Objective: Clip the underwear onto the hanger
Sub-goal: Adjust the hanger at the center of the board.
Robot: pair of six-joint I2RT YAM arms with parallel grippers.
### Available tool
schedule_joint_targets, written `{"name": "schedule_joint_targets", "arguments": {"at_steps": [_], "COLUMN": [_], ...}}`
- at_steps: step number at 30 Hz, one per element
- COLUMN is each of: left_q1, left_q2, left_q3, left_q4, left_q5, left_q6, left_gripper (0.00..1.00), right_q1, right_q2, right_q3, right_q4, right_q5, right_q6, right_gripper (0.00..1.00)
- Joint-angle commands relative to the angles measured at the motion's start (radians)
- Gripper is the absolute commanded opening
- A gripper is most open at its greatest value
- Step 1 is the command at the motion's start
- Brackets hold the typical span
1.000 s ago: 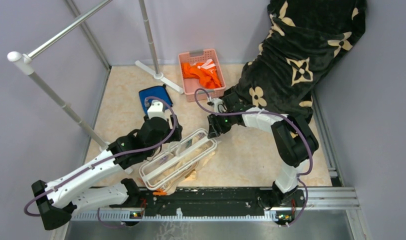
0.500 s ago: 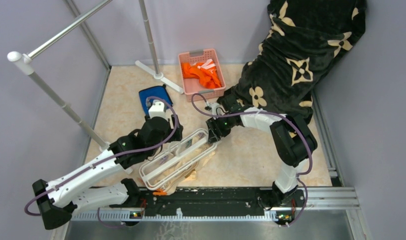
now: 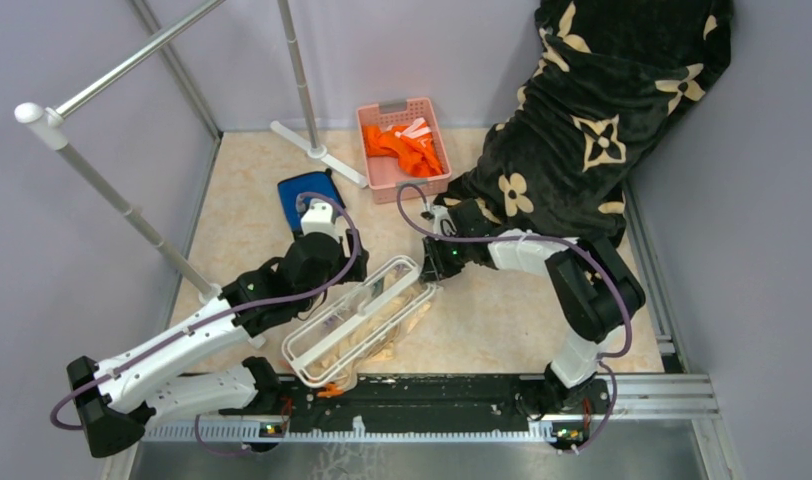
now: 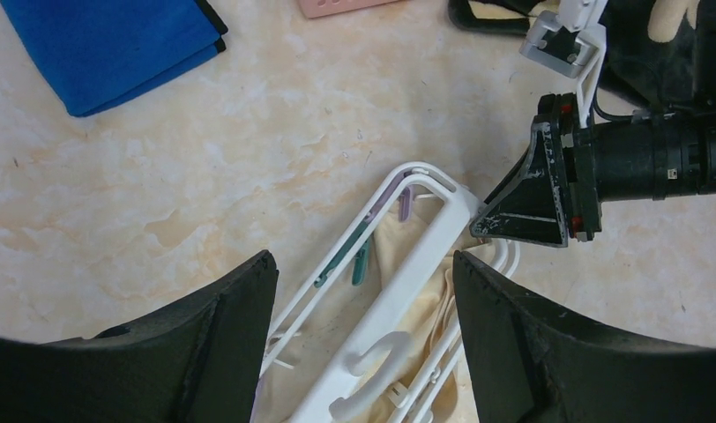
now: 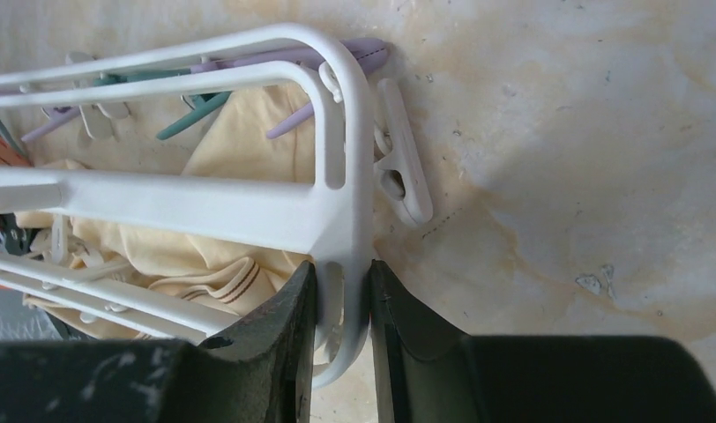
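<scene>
The white hanger (image 3: 352, 320) lies flat on the table between the arms, on top of the pale peach underwear (image 3: 380, 338). My right gripper (image 5: 341, 269) is shut on the hanger's far end bar (image 5: 346, 176), seen in the top view at the frame's upper right end (image 3: 431, 276). Underwear fabric (image 5: 240, 141) shows through the bars, with green and purple clips lying on it. My left gripper (image 4: 363, 257) is open and hangs above the hanger's middle bar (image 4: 425, 256) and hook (image 4: 381, 370), touching nothing.
A pink basket (image 3: 372, 125) with orange clothes stands at the back. A folded blue cloth (image 3: 304, 192) lies beside the left wrist. The grey rack pole (image 3: 112, 190) and its foot (image 3: 317, 152) stand at the left. A black patterned blanket (image 3: 592, 110) is at the back right.
My right gripper came down to the hanger's end bar and closed on it. The hanger's far end shifted slightly. The left gripper stayed open in place.
</scene>
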Motion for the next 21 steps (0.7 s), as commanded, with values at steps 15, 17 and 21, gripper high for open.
{"name": "schedule_joint_targets", "arguments": {"at_steps": [15, 17, 21], "left_q1": [0.005, 0.004, 0.007], "left_q2": [0.007, 0.016, 0.030], "left_q3": [0.005, 0.004, -0.001], "left_q4": [0.058, 0.058, 0.033], "left_q5": [0.016, 0.021, 0.022], "left_q6": [0.037, 0.041, 0.003], "left_gripper": [0.82, 0.83, 0.87], "right_q1": [-0.109, -0.118, -0.127], "right_q2": [-0.304, -0.329, -0.375], "right_q3": [-0.313, -0.352, -0.405], "right_q4": [0.618, 0.647, 0.644], "right_q5": [0.309, 0.355, 0.446], "right_q6": [0.510, 0.537, 0.539], "right_gripper": [0.00, 0.00, 0.01]}}
